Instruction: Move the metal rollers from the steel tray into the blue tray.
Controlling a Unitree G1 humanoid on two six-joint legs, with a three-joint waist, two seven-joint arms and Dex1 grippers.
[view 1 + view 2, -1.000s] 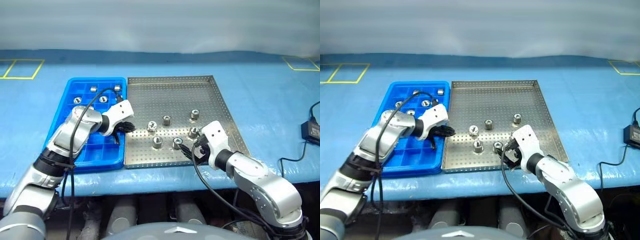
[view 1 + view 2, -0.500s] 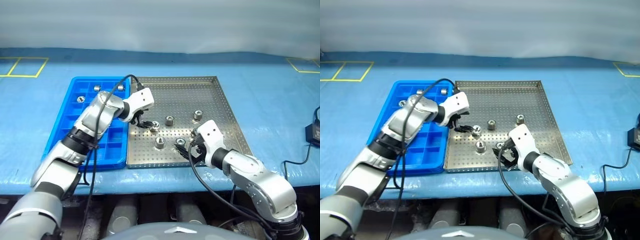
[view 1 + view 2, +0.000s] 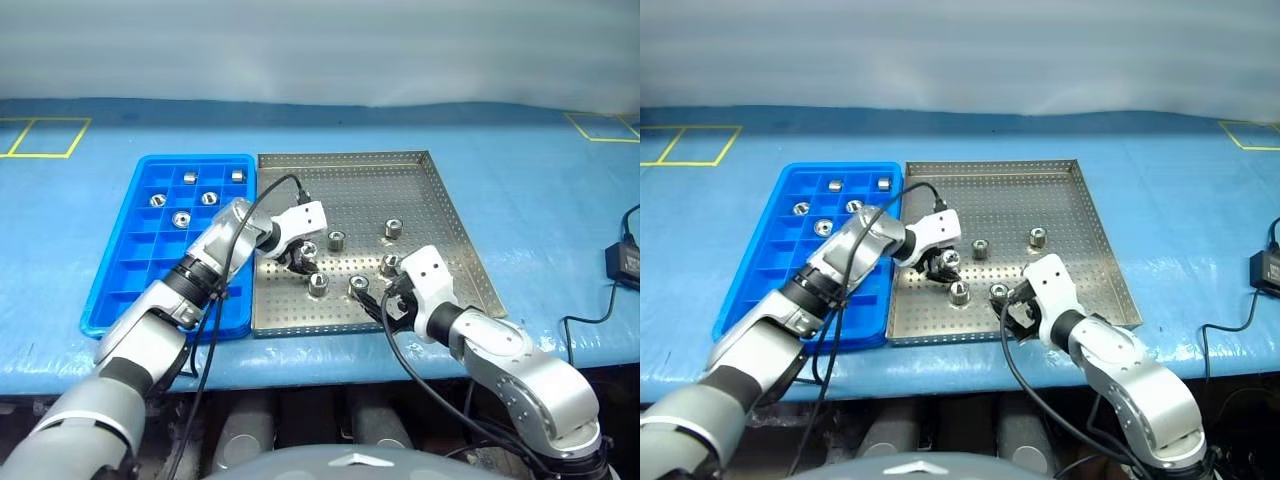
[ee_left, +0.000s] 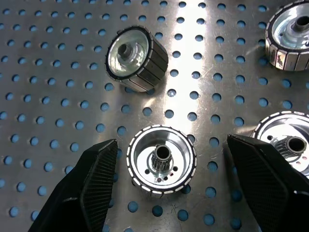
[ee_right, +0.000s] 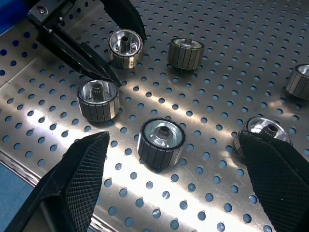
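six metal rollers left on the steel tray, five in the blue tray.
left hand open astride one roller; right hand open over another. a skewed pinch could flick it into its neighbour.

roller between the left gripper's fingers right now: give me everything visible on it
The roller is a short, shiny silver cylinder with a dark ribbed band round its rim. It stands on end on the steel tray's perforated floor, open face up, showing a splined hub in the centre and small holes round it. The left gripper is open, one black finger on either side, neither touching. Another roller stands upright just beyond it, apart.
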